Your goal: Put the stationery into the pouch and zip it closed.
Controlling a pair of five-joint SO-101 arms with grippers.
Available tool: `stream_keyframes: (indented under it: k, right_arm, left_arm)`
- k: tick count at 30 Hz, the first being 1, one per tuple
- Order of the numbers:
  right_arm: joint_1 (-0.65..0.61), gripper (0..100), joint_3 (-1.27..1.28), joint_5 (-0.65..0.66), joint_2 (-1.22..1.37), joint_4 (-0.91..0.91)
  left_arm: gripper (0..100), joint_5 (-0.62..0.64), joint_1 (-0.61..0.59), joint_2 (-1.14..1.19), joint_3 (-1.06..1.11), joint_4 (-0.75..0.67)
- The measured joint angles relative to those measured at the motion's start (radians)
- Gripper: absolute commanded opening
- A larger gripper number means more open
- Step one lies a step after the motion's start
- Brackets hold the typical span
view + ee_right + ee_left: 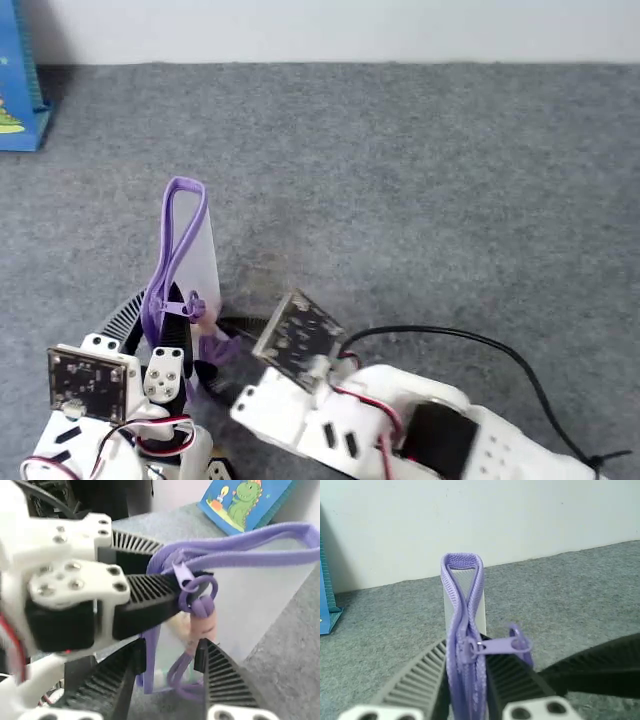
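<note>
Jaws of the left gripper (466,652) are clamped on the pouch (466,620), one ribbed finger on each side of its purple zipper edge, holding it up in the air above the tabletop (450,180). The right gripper (171,650) sits just beside it with its jaws a modest way apart. The pouch's purple cord loop (182,667) hangs in the gap between them, and they are not pressed against it. The slider (470,647) sits just past the left gripper's fingertips, and the zipper pull (512,642) sticks out sideways toward the right gripper. On the near side of the slider the zipper is joined; beyond it the two rows part into an open loop at the pouch's far end. A pinkish item (204,622) shows through the translucent side, too blurred to name. Farther off, a blue book (15,85) stands at the tabletop's back corner against the pale wall (350,30).
</note>
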Motion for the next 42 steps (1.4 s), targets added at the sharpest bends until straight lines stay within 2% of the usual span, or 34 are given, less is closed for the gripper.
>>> stream_keyframes:
  k: [6, 23, 30, 42]
  right_arm:
    - [0.064, 17.5, 0.002, 0.002, 0.061, -0.035]
    - [0.066, 17.2, 0.002, 0.002, 0.061, -0.074]
    - [0.066, 17.2, 0.002, 0.002, 0.061, -0.1]
    - [0.068, 17.2, 0.002, 0.005, 0.13, -0.103]
  left_arm:
    - [1, 0.0, 0.0, 0.0, 0.0, 0.0]
    - [1, 0.0, 0.0, 0.0, 0.0, 0.0]
    - [1, -0.014, -0.064, 0.0, 0.0, 0.0]
    - [1, -0.055, -0.068, 0.0, 0.017, 0.0]
